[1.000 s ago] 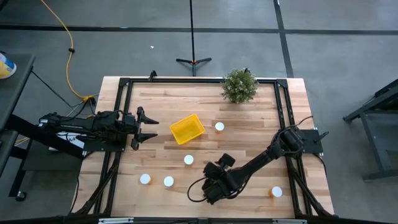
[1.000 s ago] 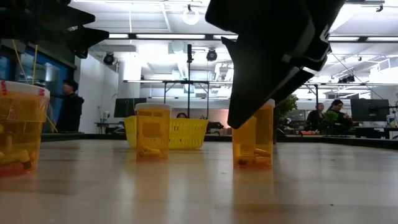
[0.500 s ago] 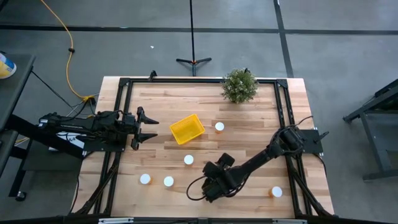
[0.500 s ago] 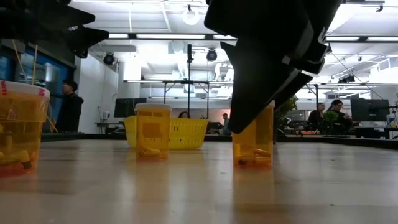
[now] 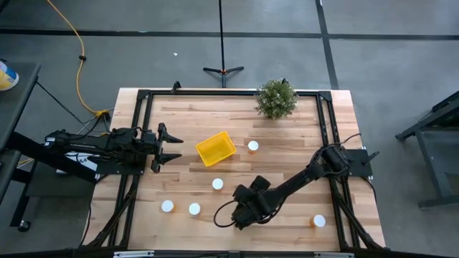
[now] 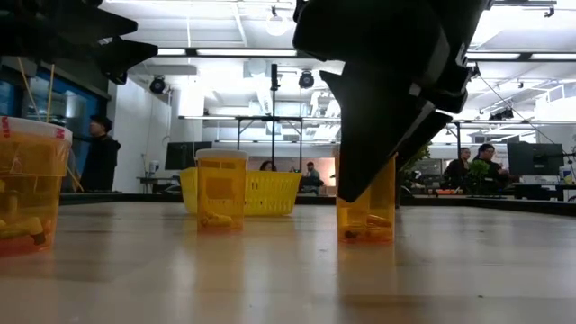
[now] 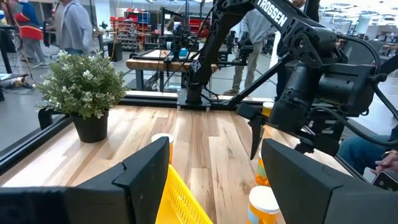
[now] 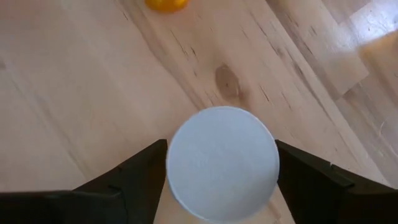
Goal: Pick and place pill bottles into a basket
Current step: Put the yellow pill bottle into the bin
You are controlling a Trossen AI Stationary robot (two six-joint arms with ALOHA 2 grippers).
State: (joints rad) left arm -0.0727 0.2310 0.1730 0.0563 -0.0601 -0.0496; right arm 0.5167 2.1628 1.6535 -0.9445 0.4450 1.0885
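Pill bottles stand scattered on the wooden tabletop (image 5: 287,154): one (image 5: 253,145) just beside the yellow basket (image 5: 216,147), one (image 5: 217,184) nearer the front of the basket, two (image 5: 167,206) (image 5: 194,209) side by side toward the front left, and one (image 5: 319,221) far off at the front right. The basket sits tilted near the middle of the tabletop, with a green potted plant (image 5: 276,98) well behind it at the far edge.

The right tool (image 5: 240,215) reaches low over the front middle of the tabletop. In its wrist view a sixth bottle's white cap (image 8: 222,162) sits between the two dark fingers (image 8: 134,180), which stand spread on either side with a sliver of gap, not pressing it. The low view shows the orange body of that bottle (image 6: 369,211) standing upright on the wood under the dark tool.

The left tool (image 5: 171,147) waits at the left side of the tabletop, its fingers spread apart and holding nothing.
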